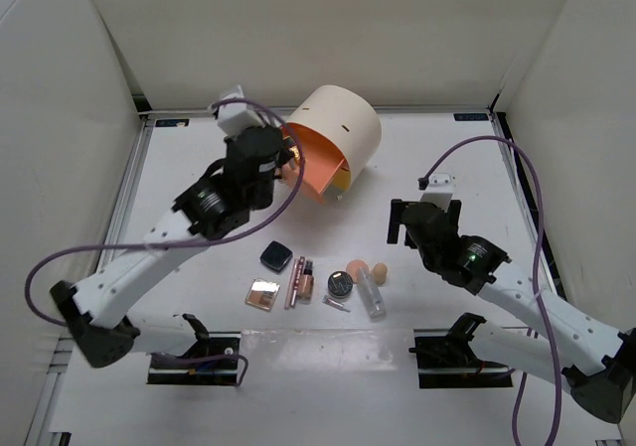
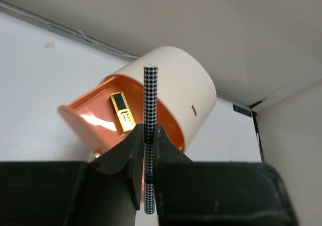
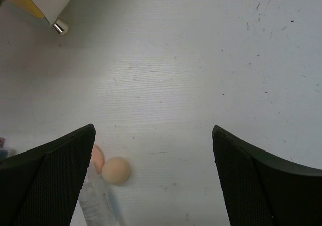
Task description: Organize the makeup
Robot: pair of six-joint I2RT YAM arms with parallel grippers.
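My left gripper [image 2: 149, 135] is shut on a slim houndstooth pencil [image 2: 150, 100] and holds it upright just in front of the cream cylinder box's open orange drawer [image 2: 100, 120], which holds a gold and black lipstick [image 2: 122, 110]. In the top view this gripper [image 1: 281, 160] is at the drawer [image 1: 316, 168]. On the table lie a black square compact [image 1: 276, 256], a mirrored rose-gold palette [image 1: 263, 294], slim tubes [image 1: 300, 281], a round dark compact [image 1: 340, 284], two peach sponges [image 1: 368, 270] and a clear tube [image 1: 371, 294]. My right gripper [image 3: 153, 150] is open and empty above the table, right of a sponge [image 3: 115, 170].
The cream cylinder box [image 1: 343, 128] lies on its side at the back middle, a metal foot [image 3: 60, 27] showing in the right wrist view. White walls close in the table on three sides. Both arm bases [image 1: 194, 352] stand at the near edge.
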